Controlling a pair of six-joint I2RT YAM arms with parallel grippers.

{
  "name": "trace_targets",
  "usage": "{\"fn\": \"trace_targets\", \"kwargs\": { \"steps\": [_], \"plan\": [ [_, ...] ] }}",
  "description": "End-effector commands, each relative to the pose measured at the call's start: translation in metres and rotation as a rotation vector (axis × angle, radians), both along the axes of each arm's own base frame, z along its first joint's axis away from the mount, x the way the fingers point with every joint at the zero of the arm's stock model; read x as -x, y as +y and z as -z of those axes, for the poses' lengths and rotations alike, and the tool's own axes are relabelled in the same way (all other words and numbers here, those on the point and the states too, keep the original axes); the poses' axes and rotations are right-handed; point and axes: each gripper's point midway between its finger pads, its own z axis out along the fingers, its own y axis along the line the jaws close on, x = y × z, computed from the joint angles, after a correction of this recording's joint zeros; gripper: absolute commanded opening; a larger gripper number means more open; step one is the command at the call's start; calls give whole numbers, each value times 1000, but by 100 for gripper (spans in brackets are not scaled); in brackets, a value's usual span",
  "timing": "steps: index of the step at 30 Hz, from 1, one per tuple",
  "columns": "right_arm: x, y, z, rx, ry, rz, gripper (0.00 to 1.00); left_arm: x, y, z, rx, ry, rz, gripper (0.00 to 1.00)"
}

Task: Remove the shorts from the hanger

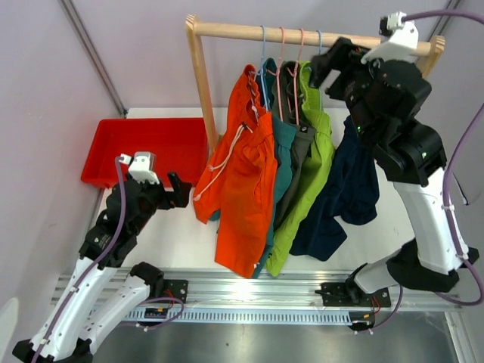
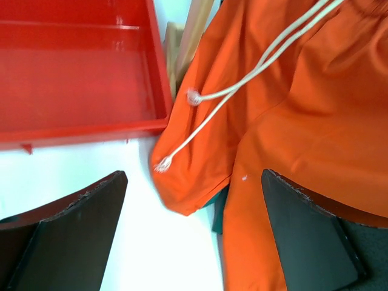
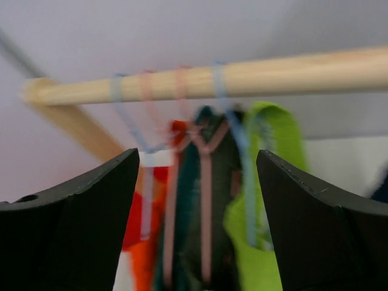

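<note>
Several shorts hang side by side from the wooden rail (image 1: pixel 249 32): orange shorts (image 1: pixel 246 174) with a white drawstring, teal shorts (image 1: pixel 283 147), dark grey shorts (image 1: pixel 300 140), lime green shorts (image 1: pixel 318 151) and navy shorts (image 1: pixel 348 189). The navy pair's top is hidden behind my right arm. My right gripper (image 1: pixel 321 64) is open just below the rail, beside the lime green pair's blue hanger (image 3: pixel 242 157), with nothing between its fingers. My left gripper (image 1: pixel 180 189) is open low at the left. The orange shorts hang beyond its fingers (image 2: pixel 79 224), untouched.
A red tray (image 1: pixel 113 127) sits at the back left of the white table, close to the rack's left post (image 1: pixel 200 91). In the right wrist view the rail (image 3: pixel 285 74) crosses above the hanger hooks. The arms' metal base rail (image 1: pixel 249 291) runs along the near edge.
</note>
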Motion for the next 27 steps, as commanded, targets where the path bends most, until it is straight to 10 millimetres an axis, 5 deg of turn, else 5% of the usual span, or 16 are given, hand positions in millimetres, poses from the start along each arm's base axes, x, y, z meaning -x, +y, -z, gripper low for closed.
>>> {"fn": "trace_targets", "kwargs": {
  "steps": [1, 6, 10, 20, 27],
  "plan": [
    [30, -97, 20, 65, 46, 425, 82, 2, 1, -4, -19, -34, 13, 99],
    [45, -117, 52, 86, 117, 563, 80, 1, -5, -2, -21, -30, 43, 99],
    [38, -121, 73, 120, 142, 601, 79, 1, -10, -1, -15, -26, 65, 99],
    [-25, -142, 110, 73, 263, 525, 74, 3, -10, 0, -12, -24, 72, 99],
    [-57, -138, 126, 65, 297, 476, 68, 3, -12, -1, -10, -25, 74, 99]
  ]
}}
